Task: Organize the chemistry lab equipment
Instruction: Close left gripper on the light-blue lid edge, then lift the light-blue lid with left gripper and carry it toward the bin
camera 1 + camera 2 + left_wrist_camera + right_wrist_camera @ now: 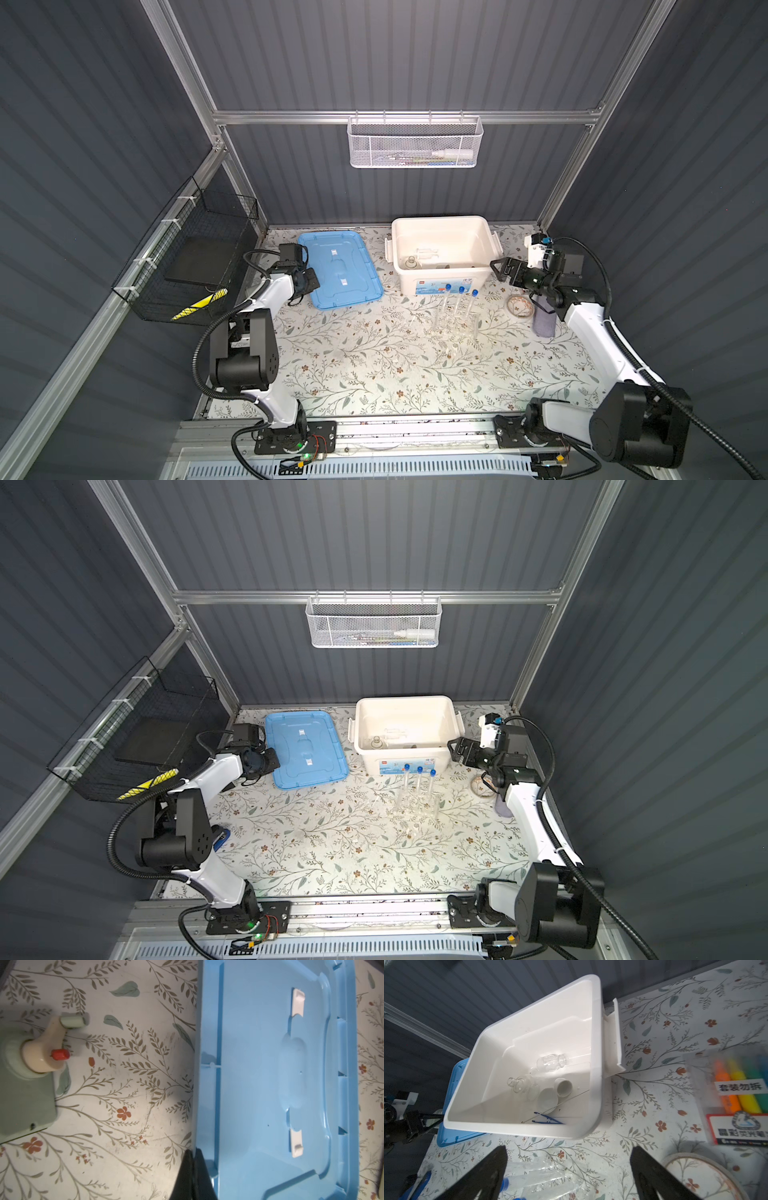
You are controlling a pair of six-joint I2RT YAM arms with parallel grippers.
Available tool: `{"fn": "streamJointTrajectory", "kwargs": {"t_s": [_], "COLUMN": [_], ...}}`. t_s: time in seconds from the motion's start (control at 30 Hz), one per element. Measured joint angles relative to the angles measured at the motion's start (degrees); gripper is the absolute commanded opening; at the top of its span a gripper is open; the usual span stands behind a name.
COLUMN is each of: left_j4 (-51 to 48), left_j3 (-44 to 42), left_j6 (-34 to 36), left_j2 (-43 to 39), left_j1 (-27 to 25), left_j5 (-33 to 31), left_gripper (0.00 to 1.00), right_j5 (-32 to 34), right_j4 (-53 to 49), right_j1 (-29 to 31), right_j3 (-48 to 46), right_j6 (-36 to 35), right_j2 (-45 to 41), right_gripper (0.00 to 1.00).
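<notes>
Plainly, the right gripper stands wide and empty, its two black fingers spread well apart above the flowered tabletop. Between those fingers the wrist view catches the blue-capped test tubes, blurred. Both top views show them upright in the clear rack, close beside the gripper on the side toward the robot's base. Just ahead of the fingertips sits the open white bin. On its floor rest two glass flasks, one lying on its side, and two white dishes touching each other. The thin rod lies slanted beside the dishes, and the blue tweezers lie against the bin wall nearest the gripper. A pack of highlighters lies off to one side of this gripper. The left gripper is closed, its tips pressed together right at the rim of the blue lid. The lid lies flat on the tabletop and stretches away from them. Whether the rim is pinched between the tips cannot be told. Opposite the lid, well apart from the tips, stands a pale green device with a cream crank.
</notes>
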Motion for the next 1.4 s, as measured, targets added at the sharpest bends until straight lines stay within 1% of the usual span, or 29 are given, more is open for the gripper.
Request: {"fn": "streamJointTrajectory", "kwargs": {"t_s": [0.23,0.53,0.9,1.2,1.4], "left_j4": [-2.78,-5.64,-9.92,-11.23,-11.58], "left_j3": [0.02,0.07,1.99,4.52,5.99], "left_j6": [-0.83,-1.09,-1.33,-1.2,-1.2], "left_j2": [-5.4,-13.0,-20.55,-25.09,-25.68], "left_j1": [0.0,-0.42,-0.42,-0.42,-0.42], "left_j5": [-0.26,-1.07,-2.82,-3.72,-3.02], "left_gripper": [0.0,0.0,0.0,0.0,0.0], "right_j5": [-4.9,-9.38,-18.45,-24.06,-26.03], "right_j4": [1.27,3.3,5.66,7.41,8.28], "right_j1": [0.96,2.64,5.14,8.0,9.9], "right_j3": [0.07,0.59,4.22,7.89,10.6], "right_j6": [1.97,4.13,6.19,7.5,7.93], "right_j2": [0.11,1.22,5.16,9.51,12.26], "right_gripper": [0.93,0.92,0.9,0.89,0.89]}}
